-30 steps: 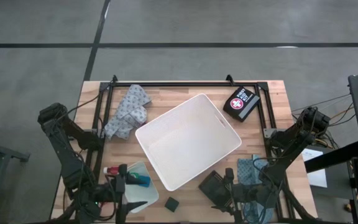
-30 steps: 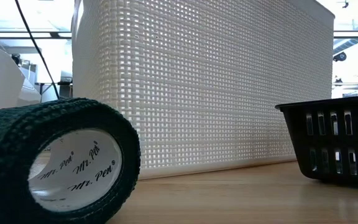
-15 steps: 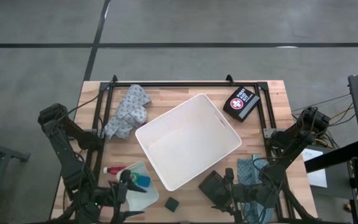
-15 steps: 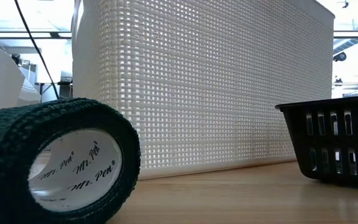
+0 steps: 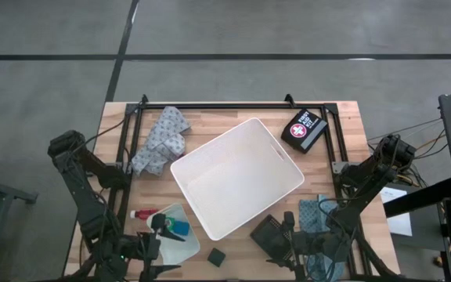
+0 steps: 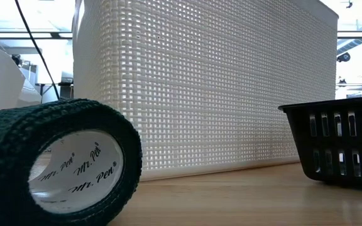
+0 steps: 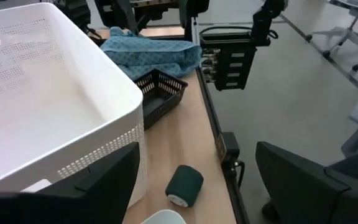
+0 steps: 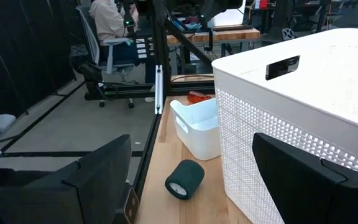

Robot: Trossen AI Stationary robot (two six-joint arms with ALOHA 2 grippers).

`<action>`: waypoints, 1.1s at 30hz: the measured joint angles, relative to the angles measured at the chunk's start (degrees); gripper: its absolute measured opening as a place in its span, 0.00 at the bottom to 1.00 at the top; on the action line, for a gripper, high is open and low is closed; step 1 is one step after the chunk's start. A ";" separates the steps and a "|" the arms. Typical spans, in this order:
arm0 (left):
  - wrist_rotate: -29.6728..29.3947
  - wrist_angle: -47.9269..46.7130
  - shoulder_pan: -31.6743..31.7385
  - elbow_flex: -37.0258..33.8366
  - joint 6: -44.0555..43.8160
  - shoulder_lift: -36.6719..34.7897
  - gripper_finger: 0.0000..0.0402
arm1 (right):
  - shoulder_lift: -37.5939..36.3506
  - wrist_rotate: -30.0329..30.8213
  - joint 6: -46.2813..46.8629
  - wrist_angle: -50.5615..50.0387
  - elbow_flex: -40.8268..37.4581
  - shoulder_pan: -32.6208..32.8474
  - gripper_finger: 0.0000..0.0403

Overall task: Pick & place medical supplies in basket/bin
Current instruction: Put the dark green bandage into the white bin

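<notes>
The white bin (image 5: 237, 176) stands slantwise mid-table on its base; its mesh wall (image 6: 200, 88) fills the low view. My left gripper (image 5: 159, 225) (image 7: 197, 149) is open at the near left, over the small translucent tray (image 5: 172, 233), which holds a blue item (image 5: 178, 227). My right gripper (image 5: 288, 223) (image 8: 191, 140) is open at the near right, beside a dark basket (image 5: 268, 233) (image 7: 160, 87). A dark green bandage roll (image 5: 216, 256) (image 7: 184, 185) (image 8: 184, 179) (image 6: 55, 163) lies on its side near the near edge. Both grippers touch nothing.
A black first-aid pouch with a red cross (image 5: 304, 129) lies at the far right. A patterned cloth (image 5: 161, 139) lies far left, a blue cloth (image 5: 313, 215) (image 7: 148, 50) near right. A red-and-white tube (image 5: 141, 213) lies beside the tray. A person sits beyond the table (image 8: 107, 25).
My left arm has turned a little at the near left corner, and its gripper has shifted slightly toward the near edge over the small tray. The things on the table stay where they were.
</notes>
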 joint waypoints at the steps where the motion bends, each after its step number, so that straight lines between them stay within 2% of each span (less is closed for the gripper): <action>1: 0.58 -0.04 0.00 0.00 0.30 0.06 0.82 | 0.00 0.00 0.01 0.00 0.00 0.00 0.82; 9: 1.99 0.21 0.34 0.44 5.67 3.84 0.82 | 0.04 0.00 0.01 0.00 0.00 -0.01 0.82; 18: 3.35 4.44 1.31 0.44 5.96 6.51 0.82 | 0.04 0.00 0.00 -0.02 0.00 -0.02 0.82; 30: 4.32 9.24 1.62 0.48 4.60 14.87 0.82 | 0.04 0.00 0.01 -0.04 0.00 -0.02 0.82; 33: 6.33 11.10 2.64 0.76 5.00 16.18 0.82 | 0.04 0.00 0.00 -0.04 0.00 -0.02 0.82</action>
